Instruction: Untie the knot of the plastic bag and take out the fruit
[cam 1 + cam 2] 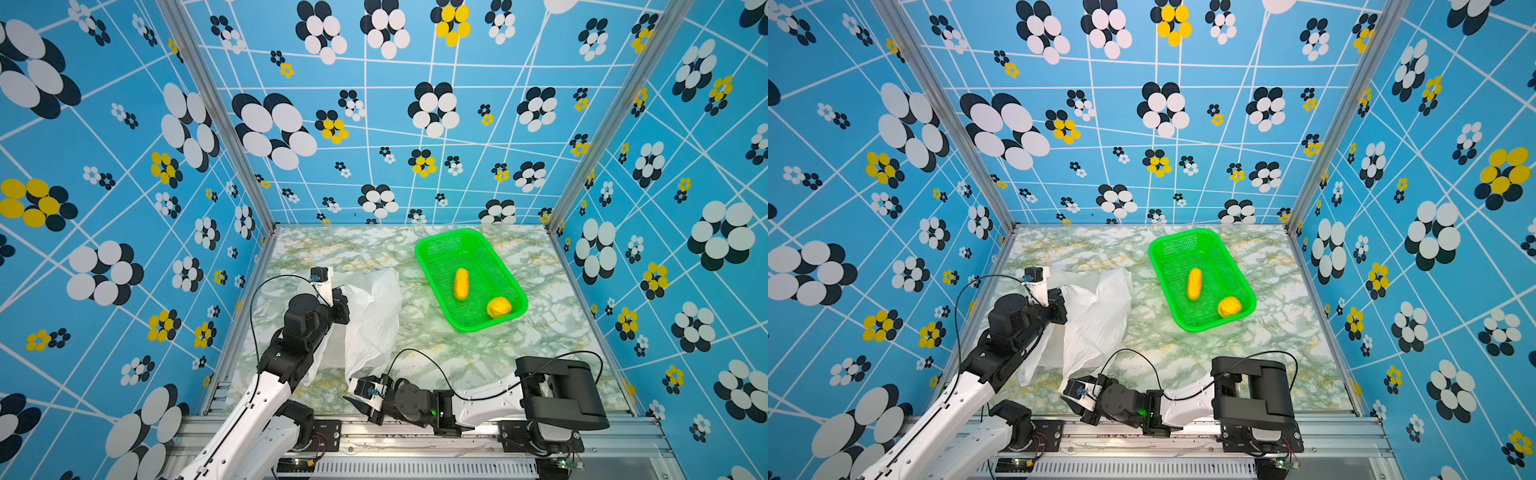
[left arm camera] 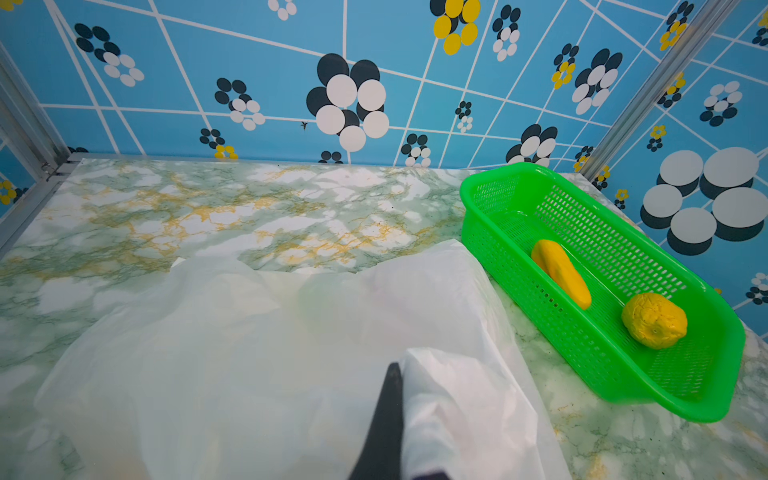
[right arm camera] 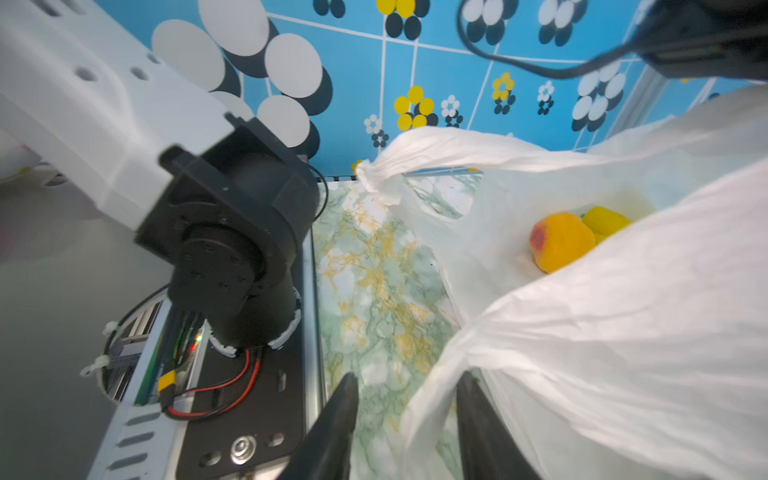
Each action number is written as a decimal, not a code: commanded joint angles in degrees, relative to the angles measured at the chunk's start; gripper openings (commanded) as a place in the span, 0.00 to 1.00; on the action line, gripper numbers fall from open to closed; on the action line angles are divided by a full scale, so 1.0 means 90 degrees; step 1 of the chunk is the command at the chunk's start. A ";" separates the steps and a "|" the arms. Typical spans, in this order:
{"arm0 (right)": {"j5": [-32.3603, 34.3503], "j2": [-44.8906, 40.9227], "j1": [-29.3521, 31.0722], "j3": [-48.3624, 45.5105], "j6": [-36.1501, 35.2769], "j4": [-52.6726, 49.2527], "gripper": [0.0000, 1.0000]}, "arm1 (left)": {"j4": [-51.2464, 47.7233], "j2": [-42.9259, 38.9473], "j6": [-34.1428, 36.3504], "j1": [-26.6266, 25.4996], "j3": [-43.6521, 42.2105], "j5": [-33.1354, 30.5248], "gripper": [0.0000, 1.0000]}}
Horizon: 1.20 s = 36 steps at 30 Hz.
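The left gripper (image 1: 342, 304) is clenched on the plastic bag (image 1: 374, 320), the right gripper (image 3: 408, 376) spread astride its rim, so a hasty pull could spill the fruit (image 3: 561, 241).

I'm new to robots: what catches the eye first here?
The bright green mesh plastic basket at the back right of the table stands out, with a long yellow toy fruit and a round yellow one in it. Left of it is a crinkly white plastic bag, pinched by the left tool; the right tool is open at its near edge.
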 commanded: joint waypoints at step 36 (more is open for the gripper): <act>-0.0978 -0.5080 -0.0701 -0.1097 0.0021 -0.3679 0.55 | 0.0031 -0.0228 0.0108 -0.0085 -0.0104 -0.0231 0.00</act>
